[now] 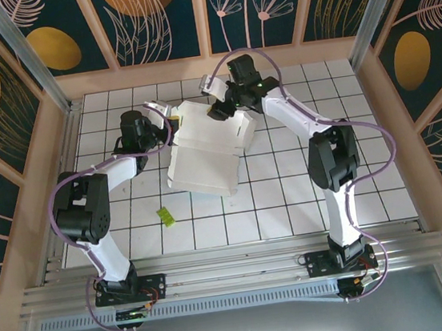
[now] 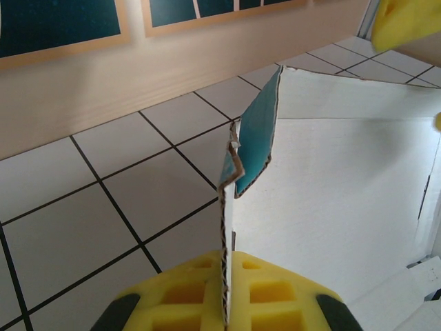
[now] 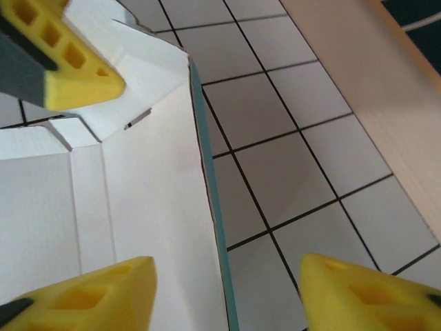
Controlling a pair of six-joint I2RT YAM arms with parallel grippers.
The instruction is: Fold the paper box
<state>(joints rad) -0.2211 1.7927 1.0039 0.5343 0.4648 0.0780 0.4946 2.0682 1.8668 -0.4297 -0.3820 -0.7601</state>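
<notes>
Looking down from above, I see the big white tiled table (image 1: 306, 203) first. The paper box (image 1: 204, 155) lies opened out on it, in the middle and a bit to the far side, between my two arms. Its white inside faces up. The left gripper (image 2: 224, 307) is pinching a thin flap at the far left corner of the box. The flap stands up and is teal on one side. The right gripper (image 3: 227, 289) is at the far right part of the box, fingers spread wide, with the teal-edged wall running between them. A tiny yellow-green scrap (image 1: 165, 215) lies nearer, on the left, apart from the box.
</notes>
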